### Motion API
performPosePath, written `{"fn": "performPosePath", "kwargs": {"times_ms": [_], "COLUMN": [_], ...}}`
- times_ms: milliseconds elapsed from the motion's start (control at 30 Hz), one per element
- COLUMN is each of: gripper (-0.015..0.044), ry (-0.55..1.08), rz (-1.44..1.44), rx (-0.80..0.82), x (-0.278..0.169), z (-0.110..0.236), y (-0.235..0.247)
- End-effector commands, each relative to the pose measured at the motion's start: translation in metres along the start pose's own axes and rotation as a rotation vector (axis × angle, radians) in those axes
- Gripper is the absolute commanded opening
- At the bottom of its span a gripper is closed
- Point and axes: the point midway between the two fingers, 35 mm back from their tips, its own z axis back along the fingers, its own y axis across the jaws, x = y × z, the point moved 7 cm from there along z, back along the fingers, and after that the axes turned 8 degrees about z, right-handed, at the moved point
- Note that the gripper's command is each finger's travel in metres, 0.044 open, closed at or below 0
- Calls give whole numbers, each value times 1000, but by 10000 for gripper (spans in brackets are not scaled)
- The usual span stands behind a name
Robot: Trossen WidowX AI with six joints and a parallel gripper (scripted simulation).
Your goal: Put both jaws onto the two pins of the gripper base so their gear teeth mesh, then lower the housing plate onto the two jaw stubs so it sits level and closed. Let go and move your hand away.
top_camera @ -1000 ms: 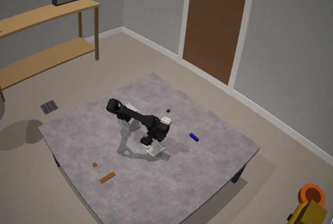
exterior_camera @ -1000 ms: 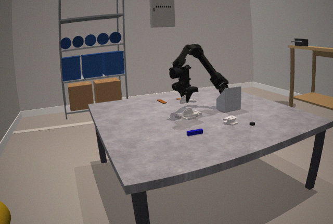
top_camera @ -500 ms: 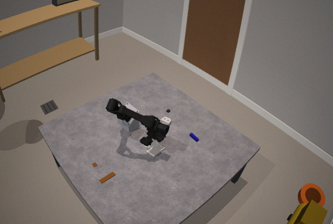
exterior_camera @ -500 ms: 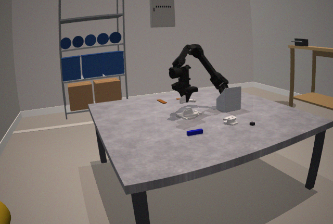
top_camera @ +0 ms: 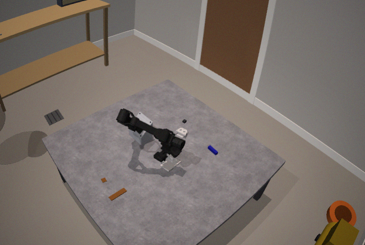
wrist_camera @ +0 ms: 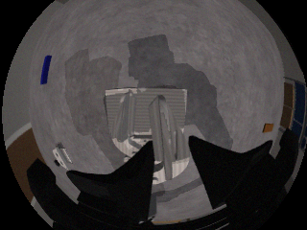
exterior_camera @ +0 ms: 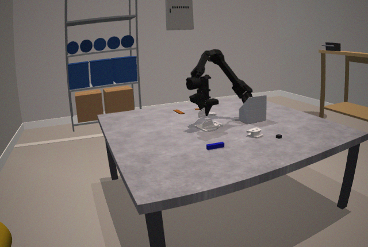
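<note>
The gripper base (top_camera: 169,166) (exterior_camera: 204,129) (wrist_camera: 144,93) lies flat on the table, a pale plate with a ribbed part. One grey-white jaw (wrist_camera: 126,115) shows at the base's left side in the wrist view; whether it is seated on its pin I cannot tell. My gripper (exterior_camera: 206,112) (wrist_camera: 171,142) points down over the base, shut on the second jaw (exterior_camera: 202,113) (wrist_camera: 160,122), which is held above the base. The pins and gear teeth are partly hidden. The white housing plate (top_camera: 181,131) (exterior_camera: 254,131) (wrist_camera: 61,155) with two holes lies apart on the table.
A blue block (top_camera: 212,150) (exterior_camera: 215,145) (wrist_camera: 46,70), a small black cube (top_camera: 184,121) (exterior_camera: 278,136) and two orange pieces (top_camera: 117,194) (top_camera: 103,179) lie on the table. A grey angled block (exterior_camera: 254,110) stands beside the arm's base.
</note>
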Motion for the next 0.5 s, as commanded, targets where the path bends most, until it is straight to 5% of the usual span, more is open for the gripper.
{"fn": "performPosePath", "kwargs": {"times_ms": [0,467], "gripper": [134,134], "ry": [1,1], "rz": [5,6], "rx": [-6,-8], "x": [0,-1], "z": [-8,-30], "y": [0,-1]}}
